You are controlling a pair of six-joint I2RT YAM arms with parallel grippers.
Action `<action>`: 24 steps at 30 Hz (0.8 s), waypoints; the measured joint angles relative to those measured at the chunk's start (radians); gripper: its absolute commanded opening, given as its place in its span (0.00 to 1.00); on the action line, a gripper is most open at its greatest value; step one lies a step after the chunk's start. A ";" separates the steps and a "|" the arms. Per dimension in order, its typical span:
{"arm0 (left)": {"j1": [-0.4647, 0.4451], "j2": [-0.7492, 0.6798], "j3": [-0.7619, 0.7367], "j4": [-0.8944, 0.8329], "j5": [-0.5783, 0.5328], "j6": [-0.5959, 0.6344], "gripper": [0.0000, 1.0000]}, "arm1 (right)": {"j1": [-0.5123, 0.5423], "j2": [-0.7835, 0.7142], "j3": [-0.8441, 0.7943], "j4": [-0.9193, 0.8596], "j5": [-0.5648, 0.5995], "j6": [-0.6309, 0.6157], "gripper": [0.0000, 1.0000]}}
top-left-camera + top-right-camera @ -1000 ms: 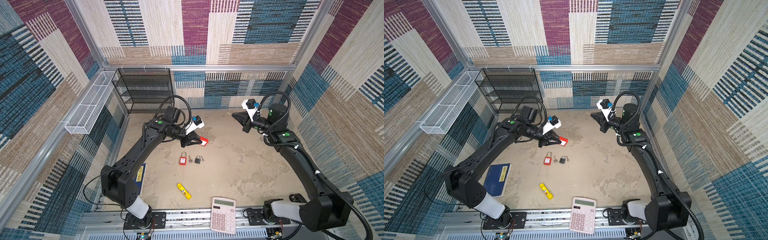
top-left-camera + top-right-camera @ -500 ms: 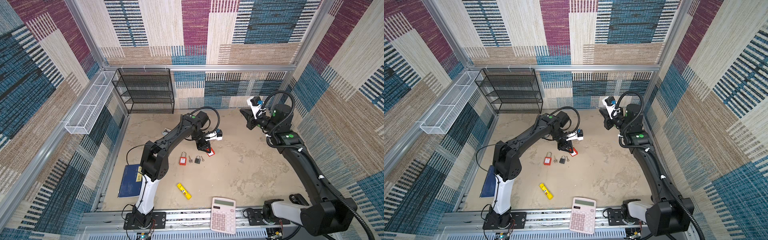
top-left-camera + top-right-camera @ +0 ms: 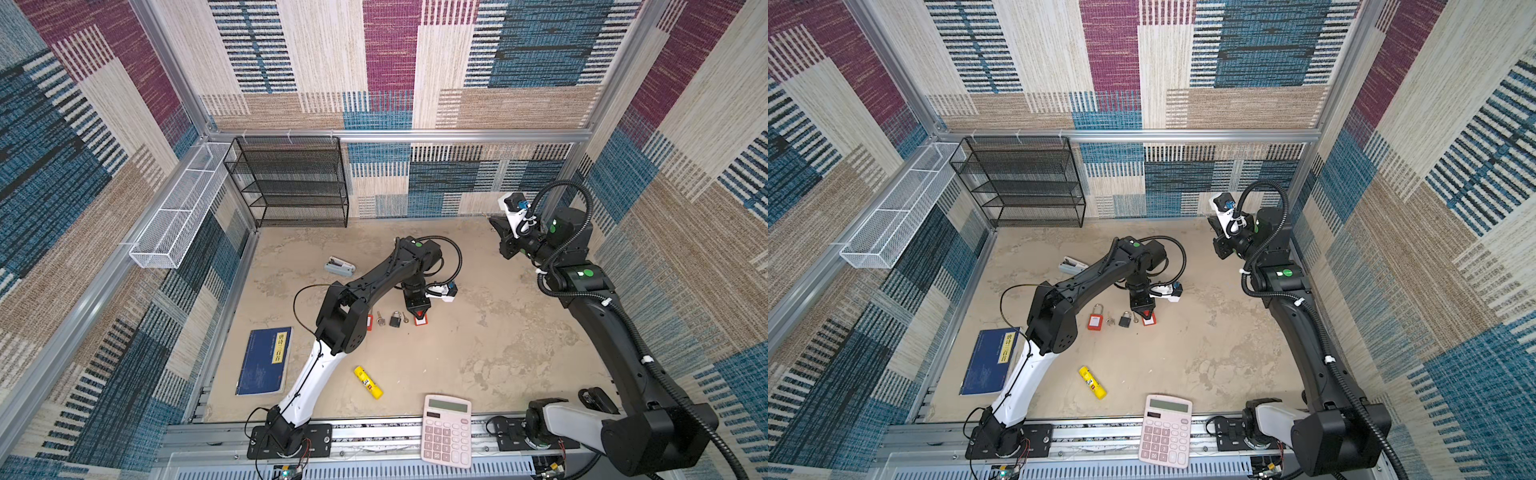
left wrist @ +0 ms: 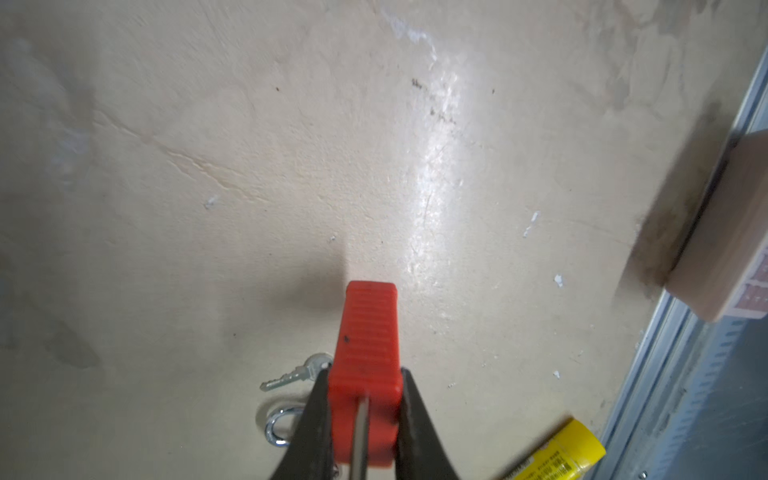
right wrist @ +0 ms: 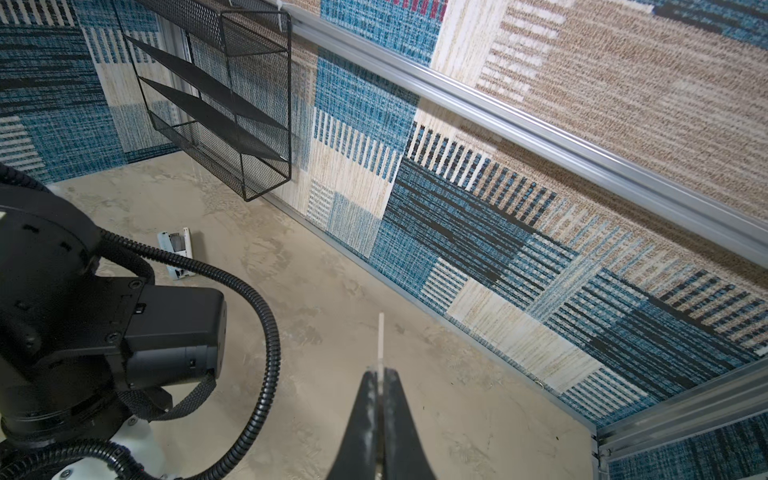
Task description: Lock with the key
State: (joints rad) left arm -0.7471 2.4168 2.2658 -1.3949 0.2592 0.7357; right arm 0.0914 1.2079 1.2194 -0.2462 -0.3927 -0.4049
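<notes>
My left gripper (image 4: 365, 380) is shut on a red padlock (image 4: 368, 332), gripping its ribbed body near the shackle end. In both top views this padlock (image 3: 420, 319) (image 3: 1149, 319) hangs low over the floor, right of a small black padlock (image 3: 395, 319). Whether it touches the floor I cannot tell. My right gripper (image 5: 379, 372) is shut on a thin pale key (image 5: 380, 336), seen edge on. It is raised at the back right (image 3: 496, 224), far from the padlock. A loose key (image 4: 291, 376) lies beside the left jaws.
A second red padlock (image 3: 1095, 321) and another loose key (image 3: 1110, 321) lie left of the black one. Around them are a stapler (image 3: 340, 266), blue book (image 3: 266, 360), yellow glue stick (image 3: 368, 382), pink calculator (image 3: 446, 430), black mesh rack (image 3: 291, 183) and white wire basket (image 3: 178, 216).
My left arm swung from the left to the middle, bringing the red padlock down beside the black padlock. My right gripper drew back to the right with the key.
</notes>
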 measured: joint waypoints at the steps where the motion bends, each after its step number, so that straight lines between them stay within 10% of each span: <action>1: -0.002 0.002 -0.003 -0.007 -0.004 0.000 0.00 | 0.000 0.000 -0.002 -0.002 0.000 -0.001 0.00; 19: -0.014 0.056 0.024 -0.031 -0.033 0.071 0.00 | -0.001 0.004 0.003 -0.005 -0.014 -0.003 0.00; 24: -0.014 0.077 0.063 -0.054 -0.043 0.071 0.21 | -0.001 0.005 0.006 -0.005 -0.019 -0.003 0.00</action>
State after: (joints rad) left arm -0.7612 2.4943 2.3287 -1.4490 0.2165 0.8070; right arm 0.0902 1.2133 1.2259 -0.2516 -0.4122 -0.4080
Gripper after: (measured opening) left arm 0.198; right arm 0.067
